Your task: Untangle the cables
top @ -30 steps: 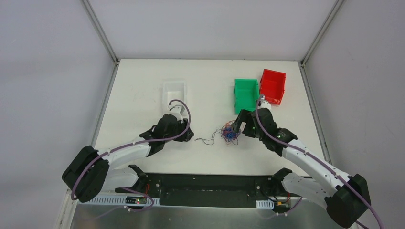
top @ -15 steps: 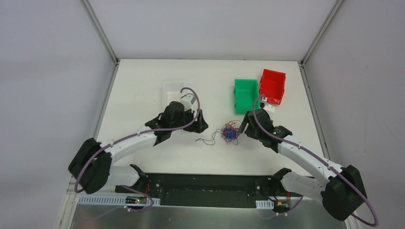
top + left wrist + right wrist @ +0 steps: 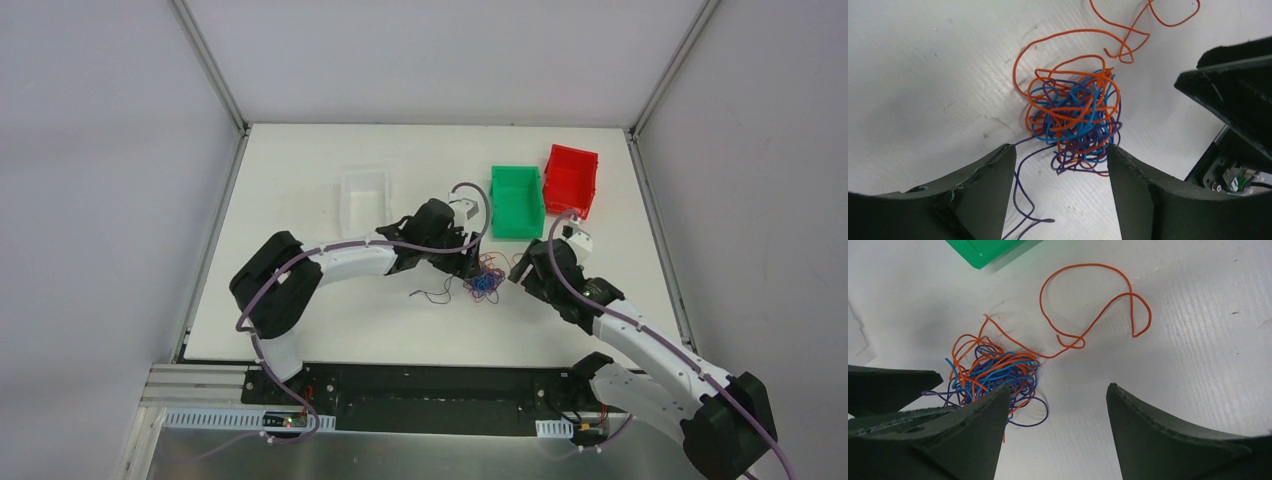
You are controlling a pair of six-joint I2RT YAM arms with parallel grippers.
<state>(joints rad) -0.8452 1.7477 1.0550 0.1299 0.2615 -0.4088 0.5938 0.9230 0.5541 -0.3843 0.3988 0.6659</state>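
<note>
Though scuffed, white table point(image 3: 300, 200), tangled cables point(image 3: 483, 280), grey walls point(image 3: 100, 150).

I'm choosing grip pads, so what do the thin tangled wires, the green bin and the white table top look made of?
Tangle of thin orange, blue and purple wires: likely plastic-insulated wire, smooth, slightly shiny, holding springy loops. Green rectangular bin: probably moulded plastic, uniform colour. White table top: matte sheet with fine parallel ribs, perhaps corrugated plastic.

I'm getting bright, even, diffuse light from above, and the table point(image 3: 300, 200) reads uniformly white. Both wrist views are sharp, with faint soft shadows under the cables point(image 3: 1073, 120). Overhead, those strands look tiny.
</note>
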